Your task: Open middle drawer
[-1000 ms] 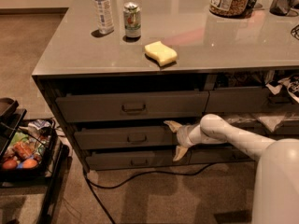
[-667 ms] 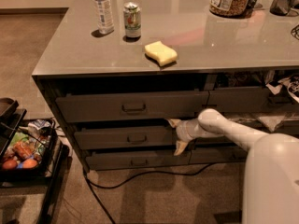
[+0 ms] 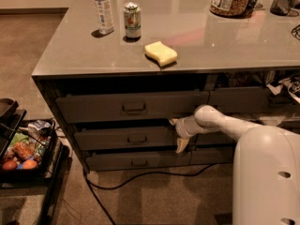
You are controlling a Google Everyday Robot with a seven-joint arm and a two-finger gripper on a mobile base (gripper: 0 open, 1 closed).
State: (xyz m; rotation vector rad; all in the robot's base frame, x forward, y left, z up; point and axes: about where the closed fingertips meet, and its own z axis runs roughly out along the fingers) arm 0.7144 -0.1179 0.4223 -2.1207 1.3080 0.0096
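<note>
Grey middle drawer [image 3: 126, 138]: second front down under the table [image 3: 243, 46], between the taller top drawer [image 3: 93, 108] and the bottom drawer [image 3: 112, 162]. I read it as barely ajar at most, with its pull handle [image 3: 137, 138] untouched.
Claw [image 3: 176, 135]: at the drawer's right end, well right of the handle. The fingers are spread, one above the front's top edge and one by its lower edge (I can't confirm contact).
Arm [image 3: 220, 125]: reaches in from the right.
Change: over the last second the wrist has crept left, while the drawer front hasn't visibly moved.
Meaning: I judge I'm still setting up the hold, and the pull is all yet to come.
</note>
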